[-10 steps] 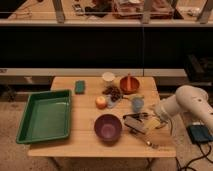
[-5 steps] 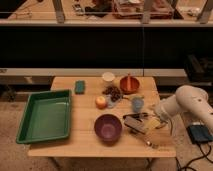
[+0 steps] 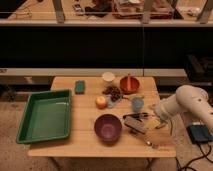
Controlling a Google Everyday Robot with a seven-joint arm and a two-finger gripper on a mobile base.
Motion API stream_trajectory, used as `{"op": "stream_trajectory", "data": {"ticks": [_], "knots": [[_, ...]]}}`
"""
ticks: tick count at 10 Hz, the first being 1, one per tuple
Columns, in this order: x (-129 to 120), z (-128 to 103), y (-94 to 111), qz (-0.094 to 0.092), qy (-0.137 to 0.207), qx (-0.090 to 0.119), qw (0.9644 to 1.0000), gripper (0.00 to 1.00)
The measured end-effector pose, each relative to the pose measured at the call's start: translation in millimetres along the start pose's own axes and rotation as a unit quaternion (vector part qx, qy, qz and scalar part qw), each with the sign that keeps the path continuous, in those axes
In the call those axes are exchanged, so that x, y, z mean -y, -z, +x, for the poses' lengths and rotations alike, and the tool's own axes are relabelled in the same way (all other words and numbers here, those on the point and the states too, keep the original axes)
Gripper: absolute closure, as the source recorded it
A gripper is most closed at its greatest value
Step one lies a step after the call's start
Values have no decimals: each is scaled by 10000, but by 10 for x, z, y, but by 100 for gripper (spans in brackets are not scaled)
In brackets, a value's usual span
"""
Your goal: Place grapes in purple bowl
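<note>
The grapes (image 3: 114, 92) are a dark bumpy cluster lying on the wooden table (image 3: 85, 140), behind the orange fruit (image 3: 101, 102) and left of the orange-red bowl (image 3: 129, 84). The purple bowl (image 3: 108, 127) stands near the table's front edge, in the middle. My gripper (image 3: 136, 121) is well above the table just right of the purple bowl, at the end of the white arm (image 3: 182, 104) that reaches in from the right. It is well in front of the grapes and holds nothing that I can see.
A green tray (image 3: 45, 114) lies on the table's left part. A green sponge (image 3: 80, 87), a white cup (image 3: 108, 77) and a blue cup (image 3: 137, 104) also stand on the table. Small items lie by the gripper at the front right. A dark shelf runs behind.
</note>
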Motion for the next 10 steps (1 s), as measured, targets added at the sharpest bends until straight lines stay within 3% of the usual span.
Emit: {"op": "stream_trajectory", "data": {"ticks": [2,4,6,7,8,10], "knots": [[-198,256,72,-10,261,-221,9994,20],[-389,734,227,59,757,-624,9952,20],[-419,1270,350,47,1417,-849,9862,20],[-383,1559,348,11,1923,-881,9774,20],[-360,1692,344,-8,2178,-900,9718,20],[-359,1705,353,-23,2236,-898,9705,20]]}}
